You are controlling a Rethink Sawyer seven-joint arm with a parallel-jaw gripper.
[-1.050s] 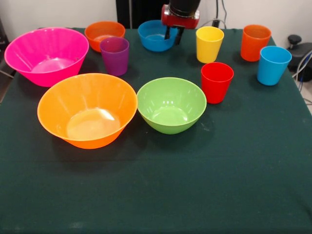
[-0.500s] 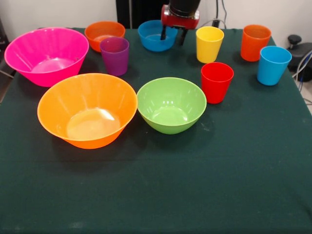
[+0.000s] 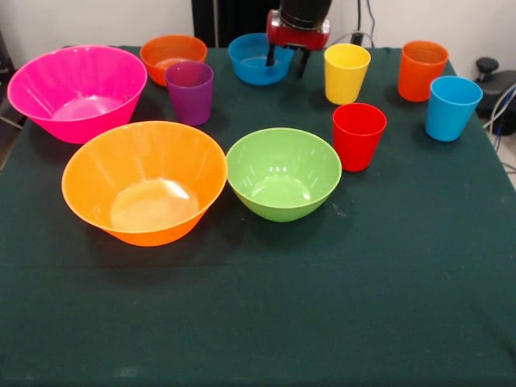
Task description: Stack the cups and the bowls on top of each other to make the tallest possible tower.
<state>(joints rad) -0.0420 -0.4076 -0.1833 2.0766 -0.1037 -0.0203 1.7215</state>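
Tool poised at the small blue bowl; no tower begun.

The red-and-black tool (image 3: pixel 285 63) hangs with its two dark fingers parted and empty, straddling the rim of the small glossy blue plastic bowl (image 3: pixel 256 60), likely to pinch its wall. Every other bowl and the five plastic cups stand apart on the green-clothed desk (image 3: pixel 266 306), the yellow tumbler (image 3: pixel 346 73) just beside the tool.

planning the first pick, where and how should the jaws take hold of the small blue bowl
Grip the small blue bowl by its thin rim, coming straight down from above, one jaw inside the wall and one outside. It sits upright and open, too wide to span. The gripper is already at the side of the rim nearest the yellow cup, jaws open.
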